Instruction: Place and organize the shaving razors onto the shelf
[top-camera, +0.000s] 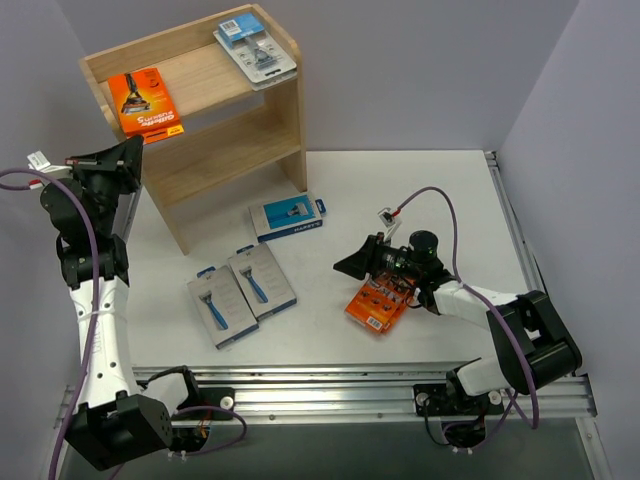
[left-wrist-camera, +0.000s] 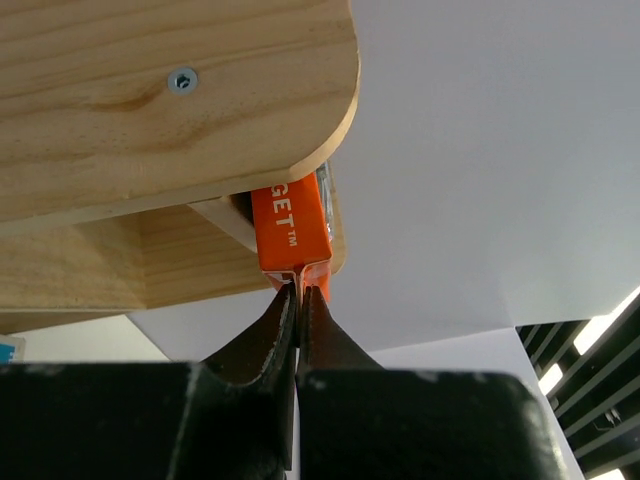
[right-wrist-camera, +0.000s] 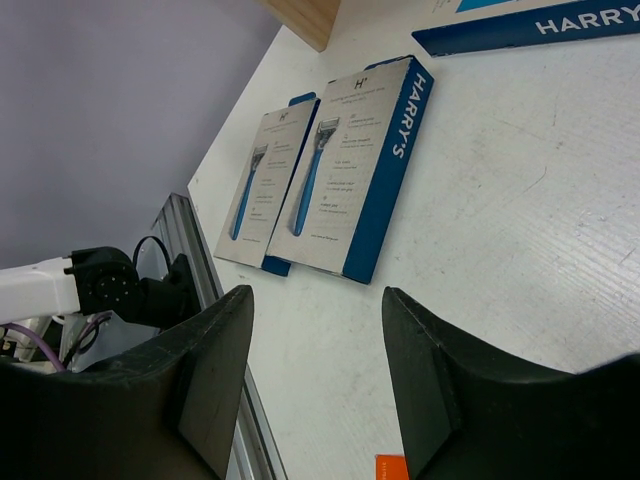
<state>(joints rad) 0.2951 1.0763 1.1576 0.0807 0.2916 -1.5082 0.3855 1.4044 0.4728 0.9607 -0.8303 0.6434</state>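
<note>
Right gripper (right-wrist-camera: 317, 298) is hovering open with the orange pack (top-camera: 380, 305) just under it on the table (top-camera: 450, 200), base-side of its tips; farther back, left gripper (left-wrist-camera: 300, 288) is clamping what looks like the orange box (left-wrist-camera: 290, 225) by its edge on the shelf (top-camera: 205, 80) top

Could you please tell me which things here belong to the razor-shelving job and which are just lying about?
Job: shelf; orange pack on shelf; blister pack; grey box; second grey box; blue box; orange pack on table.
Lying about: purple cable; metal rail.
</note>
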